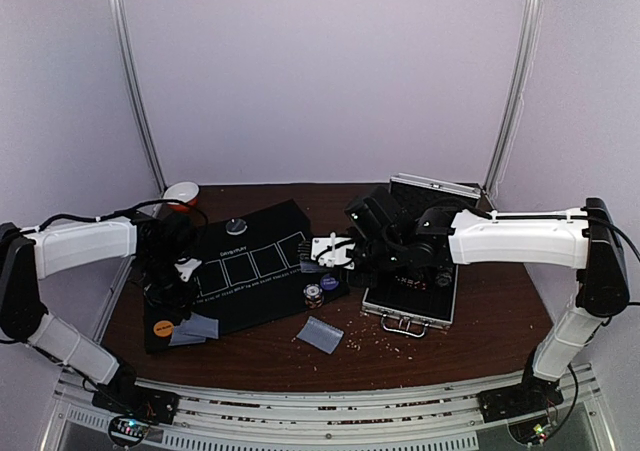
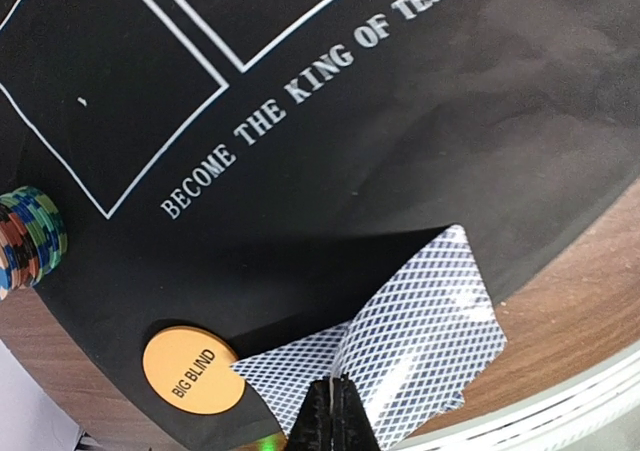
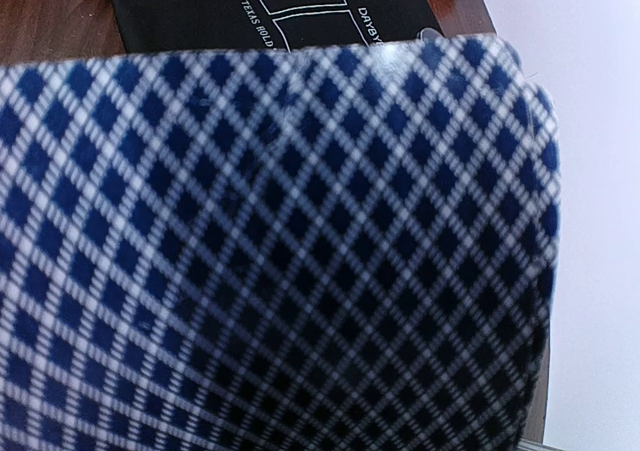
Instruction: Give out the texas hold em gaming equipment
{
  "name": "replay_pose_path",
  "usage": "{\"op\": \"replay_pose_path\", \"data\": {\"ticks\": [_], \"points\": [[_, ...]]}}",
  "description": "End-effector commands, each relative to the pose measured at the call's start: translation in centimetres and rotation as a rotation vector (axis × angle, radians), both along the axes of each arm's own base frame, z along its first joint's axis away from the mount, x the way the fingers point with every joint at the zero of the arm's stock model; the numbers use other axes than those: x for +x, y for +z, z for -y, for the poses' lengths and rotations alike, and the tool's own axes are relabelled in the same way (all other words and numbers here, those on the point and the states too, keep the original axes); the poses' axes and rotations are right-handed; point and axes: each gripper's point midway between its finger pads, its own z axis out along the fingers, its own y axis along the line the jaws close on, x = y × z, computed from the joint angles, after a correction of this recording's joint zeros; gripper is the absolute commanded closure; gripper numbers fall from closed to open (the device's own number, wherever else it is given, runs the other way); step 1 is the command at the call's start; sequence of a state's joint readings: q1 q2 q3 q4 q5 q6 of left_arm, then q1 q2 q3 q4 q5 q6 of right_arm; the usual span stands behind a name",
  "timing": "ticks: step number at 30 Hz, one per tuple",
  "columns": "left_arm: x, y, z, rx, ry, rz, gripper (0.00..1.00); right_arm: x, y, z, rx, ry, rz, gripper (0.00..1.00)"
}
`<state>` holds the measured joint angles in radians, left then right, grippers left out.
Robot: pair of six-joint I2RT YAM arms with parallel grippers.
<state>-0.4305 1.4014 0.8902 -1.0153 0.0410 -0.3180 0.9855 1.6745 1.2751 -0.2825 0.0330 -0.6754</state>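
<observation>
While right claw (image 1: 320,254) grips card (image 3: 300,251): three button discs (image 1: 160,324).

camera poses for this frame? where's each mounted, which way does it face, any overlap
Top external: above and behind the bases, facing down across the table; left arm and right arm show whole.
Left wrist: on the left arm, looking down past the shut left gripper at fanned cards, Big Blind disc, mat.
Right wrist: on the right arm, blocked by held cards in the right gripper; no fingers visible.
Shared: top and left wrist both show mat, disc, fanned cards.
</observation>
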Motion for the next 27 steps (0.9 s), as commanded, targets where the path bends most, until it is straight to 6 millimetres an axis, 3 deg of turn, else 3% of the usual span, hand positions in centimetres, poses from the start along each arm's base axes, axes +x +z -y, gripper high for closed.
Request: {"op": "replay_pose_path", "data": {"ticks": [1, 14, 20, 27], "points": [[-0.2, -0.7, -1.3, 0.067, 0.036, -0.017, 1.00, 0.3, 1.5, -0.3, 0.028, 0.003, 0.013, 0.58], [-0.3, -1.3, -2.7, 0.149, 0.072, -0.029, 1.00, 0.2, 1.2, -0.2, 0.019, 0.005, 0.009, 0.58], [-0.3, -1.2, -2.7, 0.149, 0.075, -0.031, 0.72, 0.3, 1.4, -0.3, 0.024, 0.003, 0.010, 0.58], [0.0, -0.3, -3.1, 0.177, 0.080, -0.011, 0.69, 0.3, 1.5, -0.4, 0.022, 0.004, 0.011, 0.58]]}}
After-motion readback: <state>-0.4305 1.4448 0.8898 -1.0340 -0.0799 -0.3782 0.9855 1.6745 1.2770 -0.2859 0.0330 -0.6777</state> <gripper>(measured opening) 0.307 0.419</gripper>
